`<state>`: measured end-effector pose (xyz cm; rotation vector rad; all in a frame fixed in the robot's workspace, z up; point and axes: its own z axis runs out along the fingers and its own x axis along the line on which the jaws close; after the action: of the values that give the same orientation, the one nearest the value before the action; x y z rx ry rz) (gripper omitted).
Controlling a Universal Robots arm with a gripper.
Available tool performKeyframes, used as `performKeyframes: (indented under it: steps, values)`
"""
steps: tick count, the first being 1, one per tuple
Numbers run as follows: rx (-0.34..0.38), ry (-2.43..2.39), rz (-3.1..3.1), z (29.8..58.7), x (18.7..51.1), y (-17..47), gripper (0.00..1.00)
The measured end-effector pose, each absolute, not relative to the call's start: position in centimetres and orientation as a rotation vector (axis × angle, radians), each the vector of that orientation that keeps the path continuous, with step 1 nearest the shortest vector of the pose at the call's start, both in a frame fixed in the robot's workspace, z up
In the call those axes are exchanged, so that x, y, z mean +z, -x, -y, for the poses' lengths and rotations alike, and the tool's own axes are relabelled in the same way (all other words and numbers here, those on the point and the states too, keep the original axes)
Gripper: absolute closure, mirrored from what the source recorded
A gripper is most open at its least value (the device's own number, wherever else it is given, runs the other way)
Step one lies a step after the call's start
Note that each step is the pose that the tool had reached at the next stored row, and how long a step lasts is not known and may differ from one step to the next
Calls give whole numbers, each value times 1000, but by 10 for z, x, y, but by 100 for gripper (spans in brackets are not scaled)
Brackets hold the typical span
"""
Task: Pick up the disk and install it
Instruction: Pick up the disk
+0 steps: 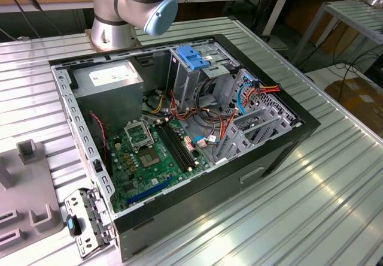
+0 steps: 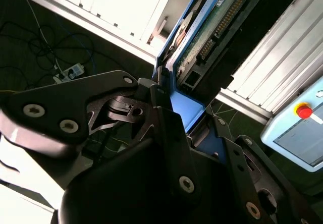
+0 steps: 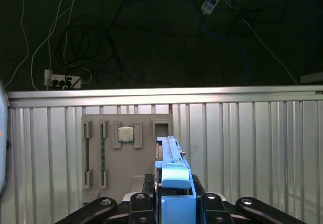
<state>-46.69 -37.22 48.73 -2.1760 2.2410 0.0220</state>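
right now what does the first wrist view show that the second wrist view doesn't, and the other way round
The first wrist view offers a grey tray lying on the table, with a square chip seated in one of its pockets. The second wrist view offers the green circuit board on one face of the disk, and a pale box with a red button. Both wrist views have the blue-edged disk clamped in the gripper, and the ribbed metal table.
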Motion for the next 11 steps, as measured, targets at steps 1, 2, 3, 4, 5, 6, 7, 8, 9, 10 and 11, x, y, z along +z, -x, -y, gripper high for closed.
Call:
performKeyframes:
  steps: [1,2,3,4,5,6,7,8,9,10,11]
  values:
    - [22,2176,-2241,372,489,467,63]
    - [22,2176,-2241,372,490,467,63]
    - [22,2176,-2241,372,491,467,63]
    - [22,2176,-2241,372,493,467,63]
    - [22,2176,-2241,372,494,467,63]
    - [22,2176,-2241,372,495,467,63]
    - [22,2176,-2241,372,497,467,63]
    - [22,2176,-2241,372,498,467,63]
    - [22,2176,-2241,372,500,467,63]
    - [22,2176,-2241,372,501,467,63]
    - [22,2176,-2241,372,502,467,63]
